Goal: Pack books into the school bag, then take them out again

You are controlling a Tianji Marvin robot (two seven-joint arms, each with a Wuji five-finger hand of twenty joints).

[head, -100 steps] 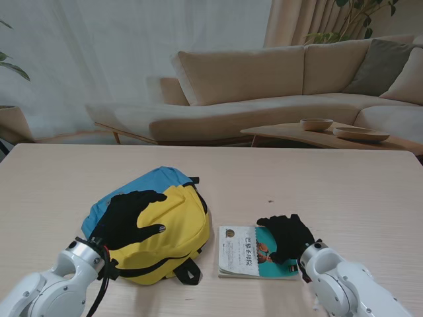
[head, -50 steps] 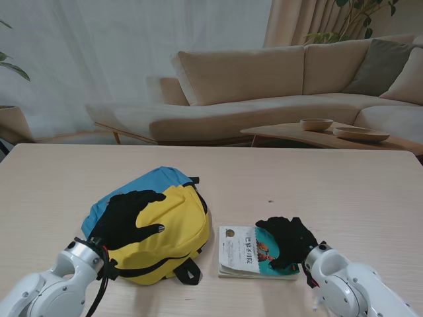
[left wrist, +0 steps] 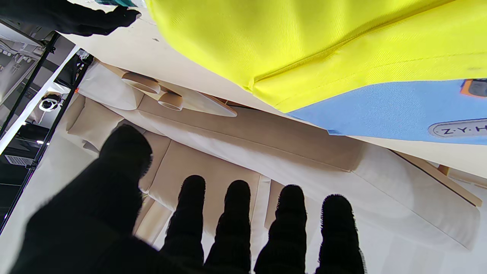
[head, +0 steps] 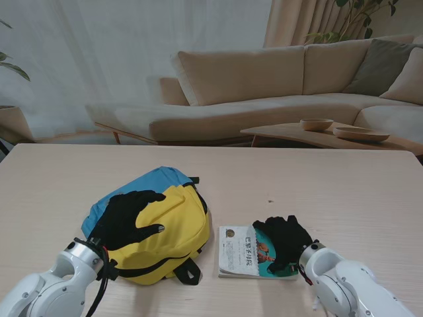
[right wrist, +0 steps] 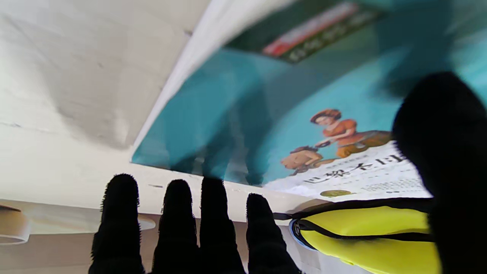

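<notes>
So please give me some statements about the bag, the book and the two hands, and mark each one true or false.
1. The left hand rests on the yellow and blue school bag. True.
2. The book is inside the bag. False: it lies flat on the table, to the right of the bag.
3. The right hand is over the right part of the book's cover. True.
4. The bag stands upright. False: it lies flat on the table.
5. The book has a red cover. False: it is teal and white.
</notes>
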